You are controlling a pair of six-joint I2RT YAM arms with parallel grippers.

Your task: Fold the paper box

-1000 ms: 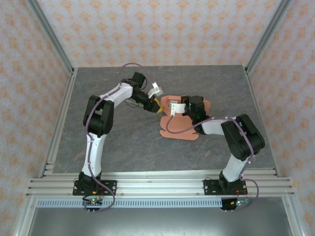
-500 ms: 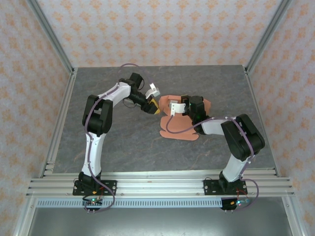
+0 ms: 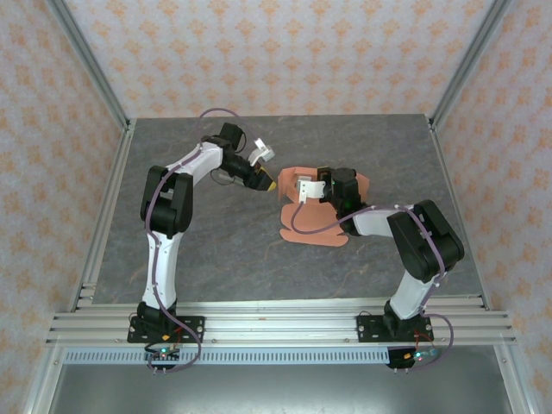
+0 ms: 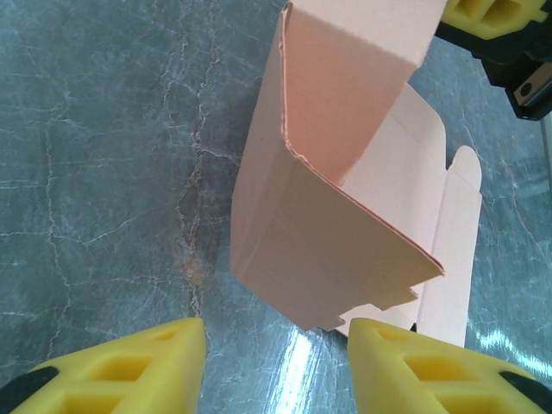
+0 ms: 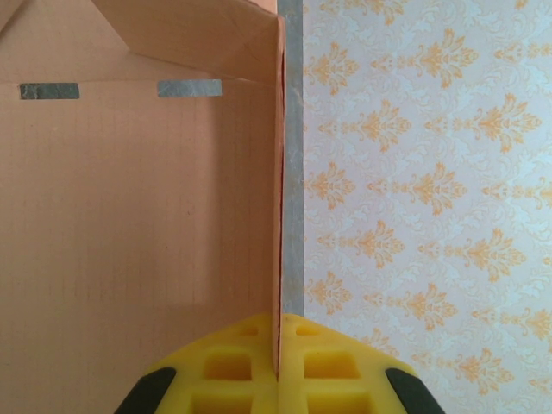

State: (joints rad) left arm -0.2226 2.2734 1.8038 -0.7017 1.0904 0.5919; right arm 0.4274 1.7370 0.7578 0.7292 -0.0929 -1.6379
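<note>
The right gripper (image 5: 279,366) is clamped on an upright wall of the paper box (image 5: 129,224), with the thin card edge pinched between the yellow pads (image 5: 336,362). The left gripper (image 4: 276,371) is spread apart with nothing held in it, parked just off the box's left side and aimed at it. The box is sat half-folded around the middle of the grey table (image 3: 216,250), several walls raised and the lid panel laid flat.

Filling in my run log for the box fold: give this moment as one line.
stage: paper box partly folded | left end effector: open, clear of box | right end effector: shut on box wall
</note>
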